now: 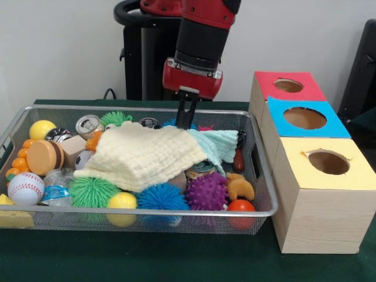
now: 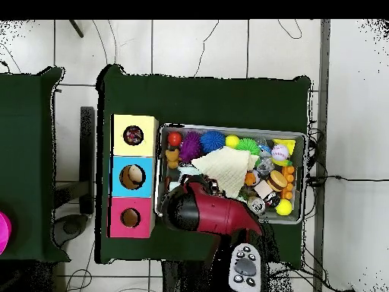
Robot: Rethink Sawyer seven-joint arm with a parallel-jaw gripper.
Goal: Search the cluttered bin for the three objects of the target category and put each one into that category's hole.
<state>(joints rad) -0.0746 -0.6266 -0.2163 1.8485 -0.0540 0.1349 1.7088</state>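
Over the wire bin [image 1: 258, 170] my claw [image 1: 187, 115] looks nearly closed, empty. Tips meet the waffle-knit cream cloth [image 1: 144, 155]; spiky rubber balls [image 1: 207, 192] lie nearby.

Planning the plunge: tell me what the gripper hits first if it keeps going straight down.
Probably the cream knitted cloth: the gripper points down at its far edge by the mint cloth. Depth is unclear; it could land just behind them.

You saw the red arm [image 2: 216, 213] reaching over the wire bin [image 2: 304, 179] on the green worktop [image 2: 205, 99], a cream cloth [image 2: 224, 161] among the toys, and three coloured boxes [image 2: 134, 176] beside it.
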